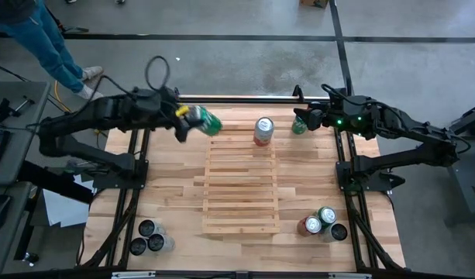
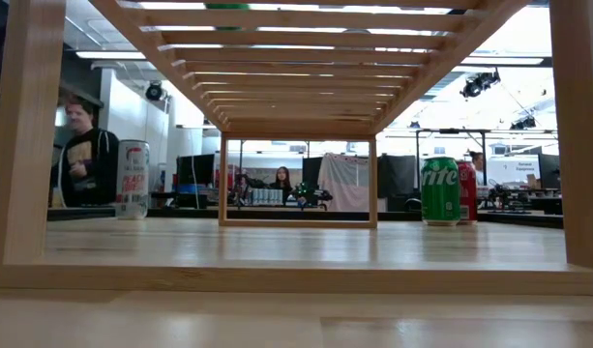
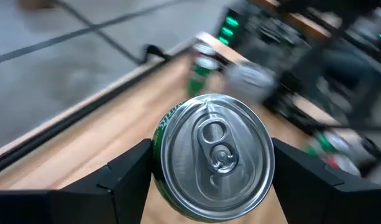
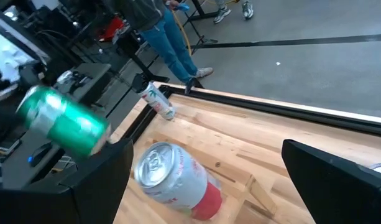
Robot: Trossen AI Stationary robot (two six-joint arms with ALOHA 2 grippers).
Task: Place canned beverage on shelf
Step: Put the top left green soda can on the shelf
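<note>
Care with tilt matters most now. The left pincer (image 1: 192, 118) is clamped on a green can (image 1: 206, 121), one finger on each side of its body, and carries it in the air on its side, just before the far left corner of the shelf (image 1: 241, 186). I judge the step in hand is bringing this can over the slats. To do it well, the can should be turned upright first, then lowered with its base flat across a slat, not over a gap, and let go only when it rests firm. A silver and red can (image 1: 263, 131) stands already on the far edge of the shelf, beside the pincer's path, so the green can should come down well apart from it. The right pincer (image 1: 303, 122) waits spread wide and empty near the far right corner of the shelf, with another green can (image 1: 299, 125) just below it on the surface (image 1: 175, 201).
</note>
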